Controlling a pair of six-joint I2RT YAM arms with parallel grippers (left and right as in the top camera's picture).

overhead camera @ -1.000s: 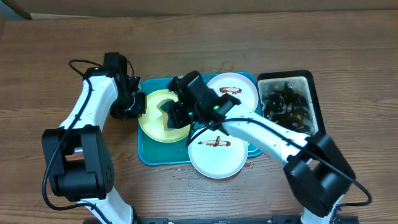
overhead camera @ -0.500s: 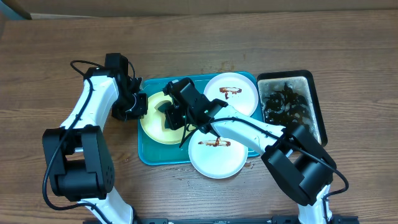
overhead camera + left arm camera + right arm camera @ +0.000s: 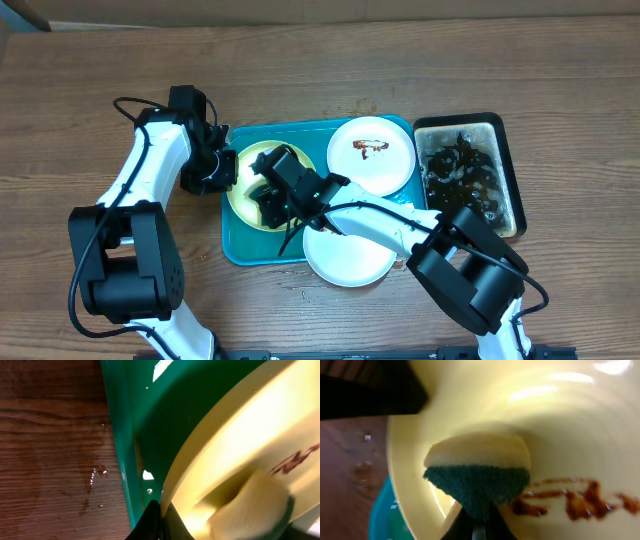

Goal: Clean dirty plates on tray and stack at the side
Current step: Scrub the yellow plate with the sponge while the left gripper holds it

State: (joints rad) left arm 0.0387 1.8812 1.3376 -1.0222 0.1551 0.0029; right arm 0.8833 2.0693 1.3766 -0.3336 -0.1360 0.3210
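Note:
The teal tray (image 3: 234, 245) holds a pale yellow-green plate (image 3: 243, 162) at its left and a white plate (image 3: 385, 165) with a brown smear at the back right. A second white plate (image 3: 352, 262) overhangs the tray's front edge. My left gripper (image 3: 222, 170) is shut on the yellow-green plate's left rim (image 3: 200, 455), jaws pinched at the edge (image 3: 162, 512). My right gripper (image 3: 270, 195) is shut on a yellow-and-green sponge (image 3: 477, 470) pressed on that plate (image 3: 545, 410), beside a brown sauce smear (image 3: 570, 500). Its fingers (image 3: 477, 522) are mostly hidden behind the sponge.
A black-rimmed basin (image 3: 507, 150) of dirty dark water stands right of the tray. Bare wooden table (image 3: 90, 120) lies left of and behind the tray, with water drops by the tray's left rim (image 3: 92, 477). My right arm crosses over the front white plate.
My right gripper has moved left and toward the front across the yellow-green plate with the sponge. My left gripper has held still on the rim.

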